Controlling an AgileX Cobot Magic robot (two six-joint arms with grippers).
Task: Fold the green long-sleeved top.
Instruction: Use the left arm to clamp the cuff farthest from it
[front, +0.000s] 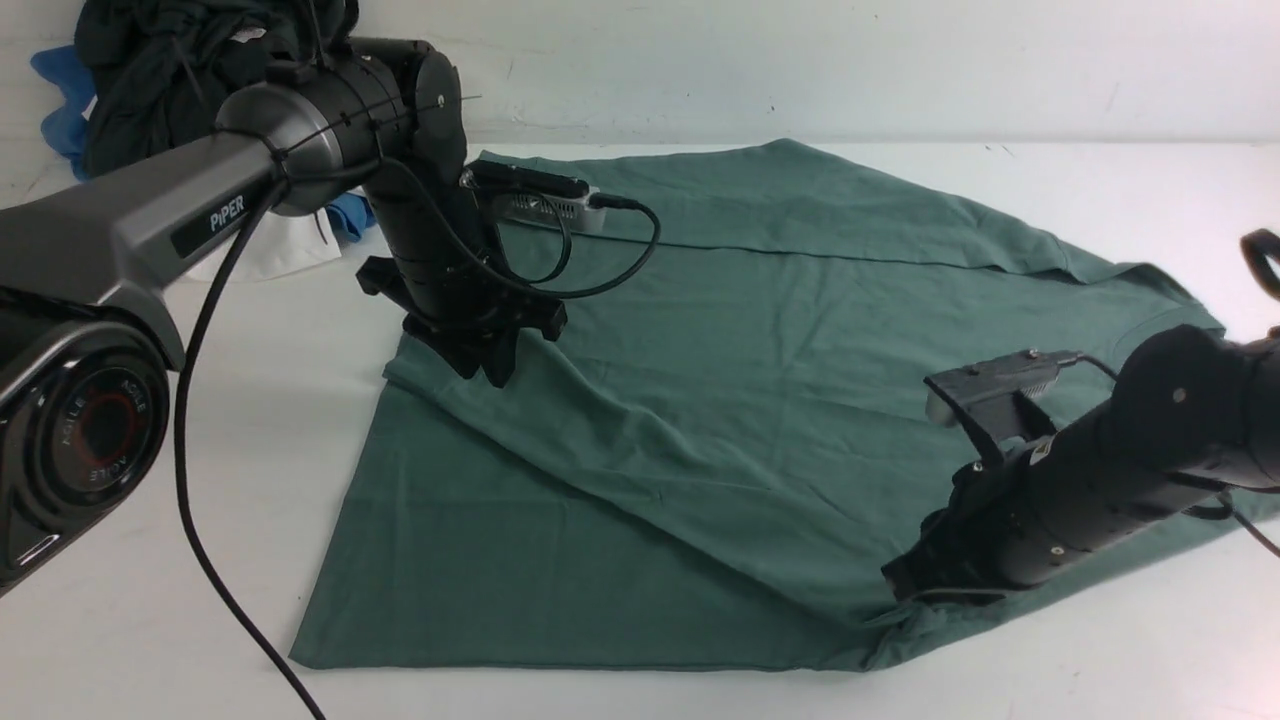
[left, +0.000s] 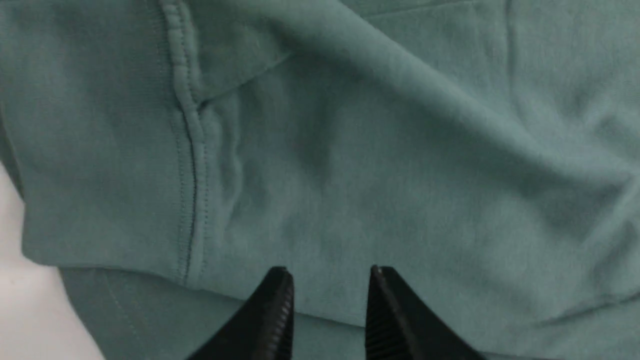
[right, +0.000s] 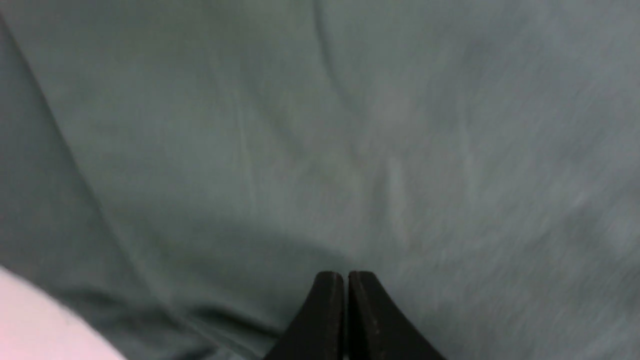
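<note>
Left end effector (front: 493, 372) points down over green top (front: 720, 420)

The bench (front: 1100, 670) in front of me is plain white and evenly lit, with only soft shadows. Behind it runs a white wall (front: 850, 60), scuffed in places. In the far left corner a heap of dark clothes (front: 150, 80) rests against the wall, with a blue cloth (front: 62, 95) and a white cloth (front: 265, 255) beside it.

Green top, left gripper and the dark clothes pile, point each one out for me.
Green top (front: 720, 400): front view, middle of the folded-over layer.
Left gripper (left: 330, 272): left wrist view, midway between its parted fingertips.
Dark clothes pile (front: 150, 80): front view, middle of the heap.
</note>
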